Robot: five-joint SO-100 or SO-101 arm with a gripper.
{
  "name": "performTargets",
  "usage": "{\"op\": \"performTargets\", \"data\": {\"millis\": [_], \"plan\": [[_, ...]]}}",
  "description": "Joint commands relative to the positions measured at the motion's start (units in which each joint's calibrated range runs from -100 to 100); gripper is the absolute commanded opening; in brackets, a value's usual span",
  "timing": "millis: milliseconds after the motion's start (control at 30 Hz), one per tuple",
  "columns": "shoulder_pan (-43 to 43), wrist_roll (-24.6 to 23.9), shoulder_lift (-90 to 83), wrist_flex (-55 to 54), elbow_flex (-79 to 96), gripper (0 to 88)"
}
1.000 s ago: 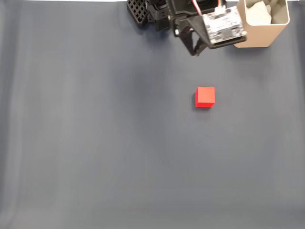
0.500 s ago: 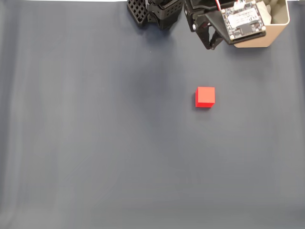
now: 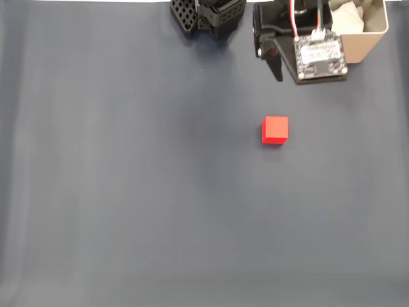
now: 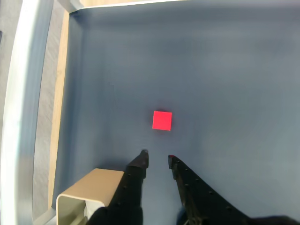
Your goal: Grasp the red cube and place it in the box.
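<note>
Sitting alone on the dark mat (image 3: 128, 192), the red cube (image 3: 275, 130) is free on all sides, so you can take it from above; the box (image 3: 368, 33) waits at the far right. Your gripper (image 4: 156, 158) hovers near the box, pointing at the cube, well short of it, fingers only narrowly parted, holding nothing.

Robot bench: dark table mat (image 3: 128, 192)
</note>
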Motion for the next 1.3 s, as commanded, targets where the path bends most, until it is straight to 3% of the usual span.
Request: {"op": "performTargets", "data": {"millis": [0, 233, 533, 1267], "plan": [[1.80, 0.15, 0.61, -1.92, -2.44, 18.7], [5.42, 1.22, 2.95, -5.61, -1.53, 29.6], [8.33, 2.59, 5.29, -12.01, 1.75, 36.6], [12.23, 5.32, 6.07, -27.85, 18.07, 40.7]]}}
